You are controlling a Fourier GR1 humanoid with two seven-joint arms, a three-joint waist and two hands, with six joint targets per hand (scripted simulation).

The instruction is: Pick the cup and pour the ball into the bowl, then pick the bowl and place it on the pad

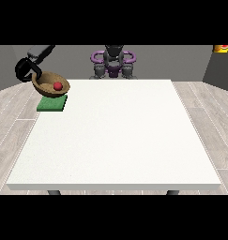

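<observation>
The bowl (50,84) looked like brown wood, smooth inside with a dull sheen. The ball (57,86) in it was red and slightly glossy. The pad (52,103) was a flat matt green, cloth-like. The table (120,136) was matt white; the floor (204,122) looked like pale planks.

Setting: bare indoor test room, lab-like. Evidence: 1 large white table (120,136) on dark legs, centred on a pale wood-plank floor (207,122); plain grey walls (171,61) behind; 1 humanoid robot (113,61) stationed at the table's far edge; 1 small yellow-and-red item (222,48) at the upper corner, unidentifiable. No household furnishings visible.
</observation>
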